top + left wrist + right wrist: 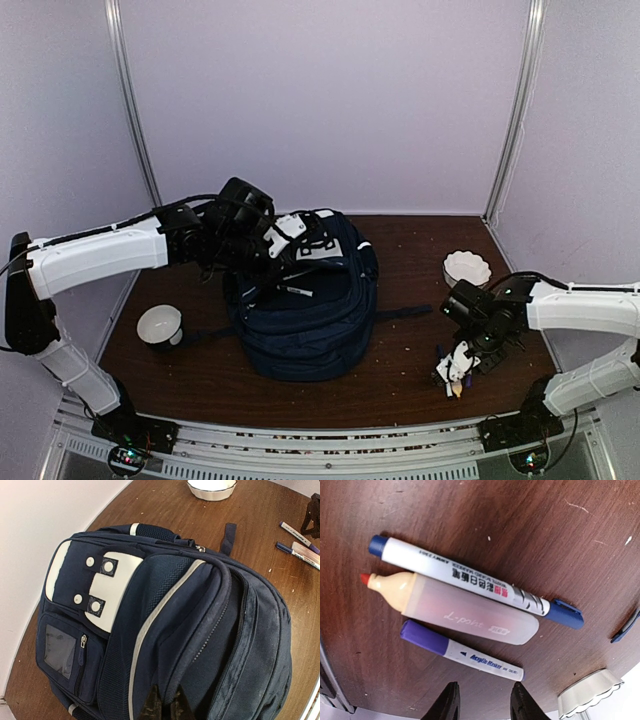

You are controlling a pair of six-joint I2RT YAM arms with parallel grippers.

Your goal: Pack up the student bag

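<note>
Bag (305,310): navy, with white patches. It rests on the middle of the table (400,385), patched end toward the far wall.

Left gripper (163,706): positioned over the bag's top. Its fingers are closed together, with the tips against a fold of the navy fabric. The wrist view does not show whether any fabric is pinched between them.

Right gripper (484,703): positioned to the right of the bag, on the near side. Its fingers stand apart with a clear gap and nothing lies between them. It hangs over three pens without touching any.

Pens: they lie on bare wood right of the bag, side by side and roughly parallel.
- The blue marker (475,582) has a white barrel with a blue cap and end.
- The highlighter (462,612) lies against it and has an orange tip and a frosted barrel.
- The purple marker (462,652) lies just beside the highlighter, on the side nearer the fingers.

Dish (467,267): white and fluted. It stands right of the bag toward the far side, well apart from the pens.

Cup (160,325): white. It stands left of the bag, near it but not touching.

A dark strap runs from the bag's right side along the table.
</note>
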